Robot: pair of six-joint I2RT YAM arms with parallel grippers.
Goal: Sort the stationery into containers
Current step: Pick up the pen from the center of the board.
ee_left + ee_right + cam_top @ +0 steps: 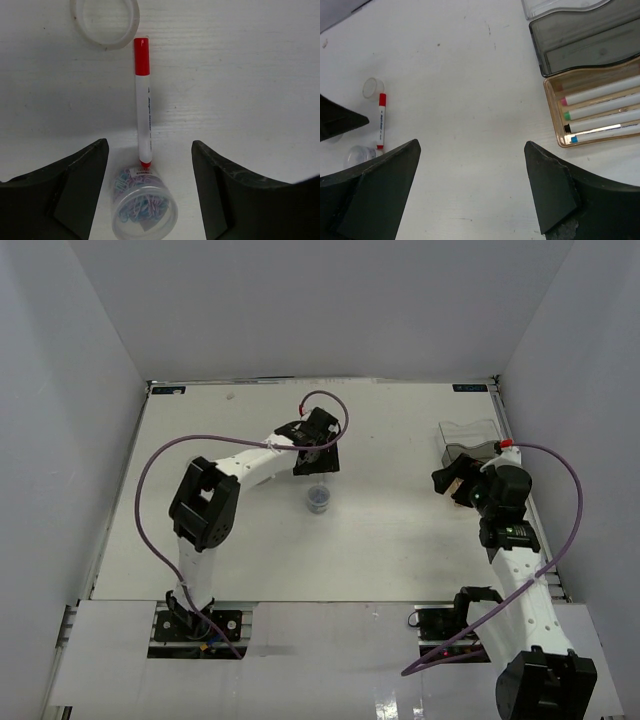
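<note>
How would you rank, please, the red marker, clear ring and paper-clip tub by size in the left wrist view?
1. Red marker, clearly longest.
2. Clear ring and paper-clip tub look alike in width; the tub sits nearer and the ring is cropped, so unranked.

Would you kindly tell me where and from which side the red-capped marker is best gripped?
Grip the red-capped marker on its white barrel, about mid-length, coming from straight above. It lies flat on the table, cap end near the clear ring, tail end by the tub of clips, so only the middle has free space either side.
</note>
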